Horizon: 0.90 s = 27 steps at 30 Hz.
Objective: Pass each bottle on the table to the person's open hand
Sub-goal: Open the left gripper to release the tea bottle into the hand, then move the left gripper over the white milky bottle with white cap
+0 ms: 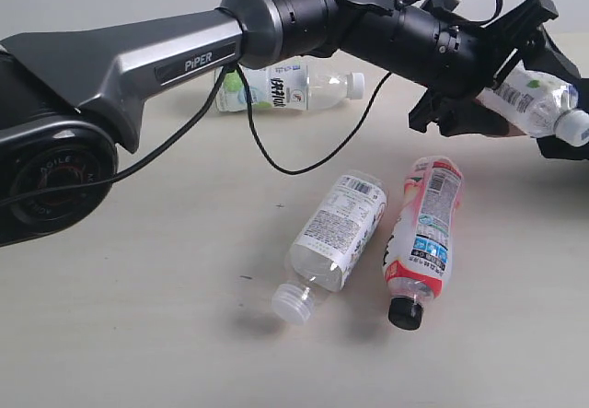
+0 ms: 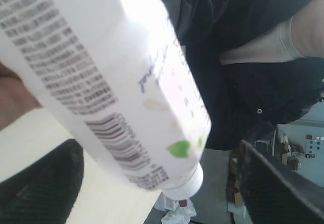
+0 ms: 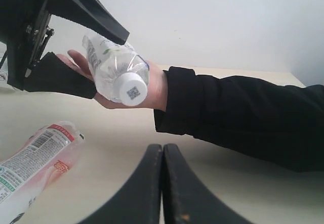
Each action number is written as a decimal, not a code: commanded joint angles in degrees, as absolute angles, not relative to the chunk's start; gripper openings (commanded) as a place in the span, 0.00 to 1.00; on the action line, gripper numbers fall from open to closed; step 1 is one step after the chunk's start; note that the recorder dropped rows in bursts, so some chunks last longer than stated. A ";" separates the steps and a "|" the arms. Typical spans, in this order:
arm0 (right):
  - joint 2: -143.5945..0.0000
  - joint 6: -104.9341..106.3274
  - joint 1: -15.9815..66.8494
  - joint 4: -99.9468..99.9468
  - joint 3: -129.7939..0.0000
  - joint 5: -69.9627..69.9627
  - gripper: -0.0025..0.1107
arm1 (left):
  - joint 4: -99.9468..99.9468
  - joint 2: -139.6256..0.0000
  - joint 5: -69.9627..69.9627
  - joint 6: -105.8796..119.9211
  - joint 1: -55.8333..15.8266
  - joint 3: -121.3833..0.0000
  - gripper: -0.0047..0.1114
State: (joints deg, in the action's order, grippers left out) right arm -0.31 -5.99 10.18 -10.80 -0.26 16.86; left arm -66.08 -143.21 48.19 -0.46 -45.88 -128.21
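**Ana:** Where is the green-marked bottle [image 3: 109, 62]?

**Ben:** It lies across the person's open hand [image 3: 154, 90], which is held palm up at the end of a black sleeve [image 3: 243, 113].

**Ana:** And the left pincer [image 1: 529, 104]?

**Ben:** Its jaws stand wide on either side of that bottle. They are not pressing it.

**Ana:** The right pincer [image 3: 162, 155]?

**Ben:** Its jaws are together with nothing between them, well above the tabletop [image 1: 138, 316].

**Ana:** And the rest?

**Ben:** Three lie flat on the tabletop. The white-capped bottle [image 1: 336, 233] and the black-capped bottle [image 1: 425, 233] are side by side in the middle. The far bottle [image 1: 285, 86] lies behind the left arm.
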 commanded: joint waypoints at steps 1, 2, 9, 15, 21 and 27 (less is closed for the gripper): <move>0.00 -5.90 9.88 -10.89 0.00 16.46 0.02 | -65.32 -142.50 50.01 0.00 -45.58 -128.60 0.72; 0.00 -5.90 9.88 -10.89 0.00 16.46 0.02 | -65.32 -142.50 50.46 0.00 -45.59 -128.60 0.72; 0.00 -5.90 9.88 -10.89 0.00 16.46 0.02 | -64.87 -142.50 53.49 0.00 -44.07 -128.60 0.72; 0.00 -5.90 9.88 -10.89 0.00 16.46 0.02 | -64.70 -140.74 56.12 3.73 -42.92 -128.60 0.72; 0.00 -5.90 9.88 -10.89 0.00 16.46 0.02 | -62.88 -137.37 62.27 7.45 -41.07 -128.60 0.72; 0.00 -5.90 9.88 -10.89 0.00 16.46 0.02 | -48.26 -131.87 68.40 7.05 -40.39 -128.60 0.54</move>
State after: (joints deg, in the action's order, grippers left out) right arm -0.31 -5.99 10.18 -10.80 -0.26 16.86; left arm -52.43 -134.16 66.16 6.87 -40.57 -128.30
